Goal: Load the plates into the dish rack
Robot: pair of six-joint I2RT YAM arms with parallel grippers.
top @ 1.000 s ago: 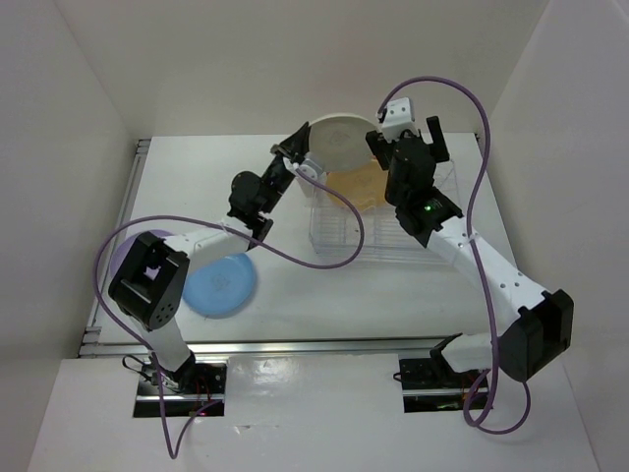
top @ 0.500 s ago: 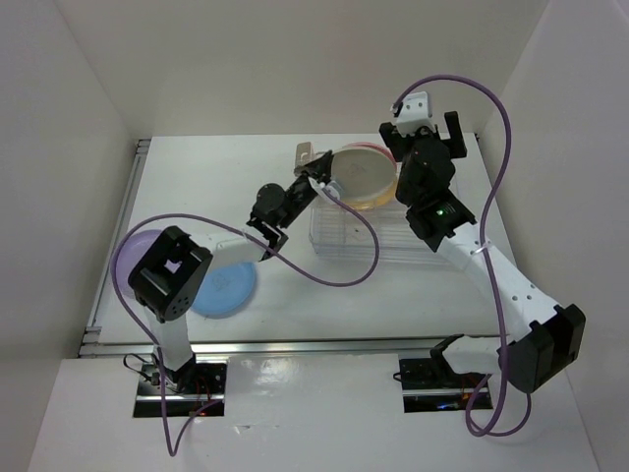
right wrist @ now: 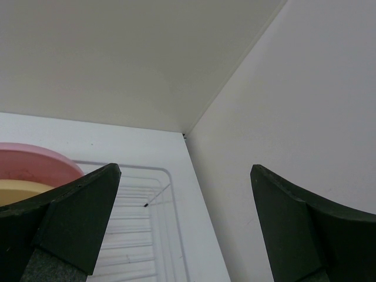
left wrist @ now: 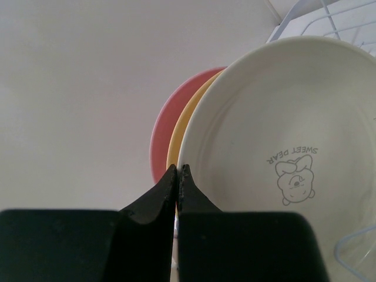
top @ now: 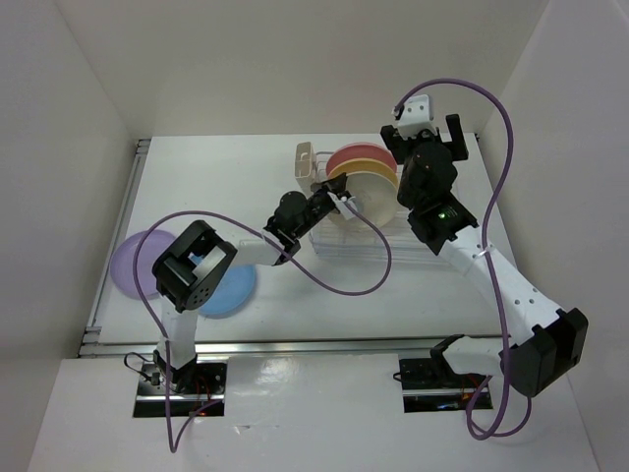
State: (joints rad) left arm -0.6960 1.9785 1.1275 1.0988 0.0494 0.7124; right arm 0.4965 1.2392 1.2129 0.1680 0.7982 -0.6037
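Left gripper (left wrist: 178, 168) is pinching fully closed on the left rim of the cream plate (left wrist: 276, 106). The plate is standing upright in the dish rack (top: 339, 244), nearest of three, in front of the orange-yellow plate (left wrist: 174, 144) and pink plate (left wrist: 161, 132). Right gripper (right wrist: 185, 171) is hovering over the rack's far right, jaws wide, holding nothing.

Pink plate (top: 359, 154), orange-yellow plate (top: 367, 169), cream plate (left wrist: 264, 106): plain, except grey bear motif and "SWEET DEAR" lettering on cream. Near left table (top: 197, 177) edge: lavender plate (top: 133, 264), blue plate (top: 236, 290). White wire dish rack (top: 339, 246); beige cutlery holder (top: 304, 159). White table.
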